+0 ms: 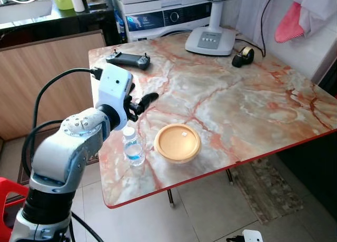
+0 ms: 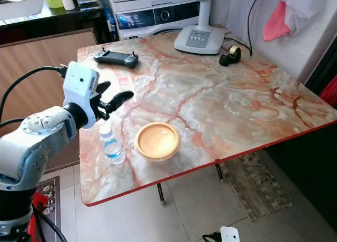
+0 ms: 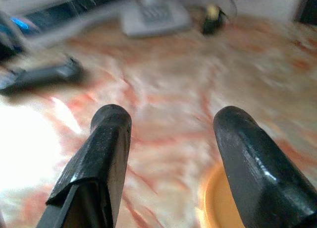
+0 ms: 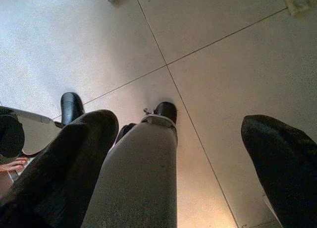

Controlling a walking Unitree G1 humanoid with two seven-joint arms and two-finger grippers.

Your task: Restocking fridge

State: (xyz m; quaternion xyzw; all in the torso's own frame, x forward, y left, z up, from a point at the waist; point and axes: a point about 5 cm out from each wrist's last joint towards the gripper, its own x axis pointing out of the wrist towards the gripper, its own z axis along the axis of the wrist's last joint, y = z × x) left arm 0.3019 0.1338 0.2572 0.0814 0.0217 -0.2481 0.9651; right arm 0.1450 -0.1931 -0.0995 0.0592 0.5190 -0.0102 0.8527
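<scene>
A small clear water bottle (image 1: 134, 147) with a white cap stands upright near the front left corner of the marble table (image 1: 253, 110). Beside it, to the right, lies a round orange bowl (image 1: 177, 142). My left gripper (image 1: 143, 94) hovers above the table just behind the bottle, open, with nothing between its fingers. In the blurred left wrist view its two fingers (image 3: 106, 139) frame the tabletop, with the orange bowl (image 3: 215, 205) at the edge. My right gripper (image 4: 181, 153) hangs open, pointing down at the tiled floor beside my own leg (image 4: 143, 173).
A black handheld controller (image 1: 128, 59), a white fan base (image 1: 210, 41) and a black tape dispenser (image 1: 243, 55) sit along the table's far side. A washing machine (image 1: 163, 16) stands behind. A red stool (image 1: 10, 197) is by my left side.
</scene>
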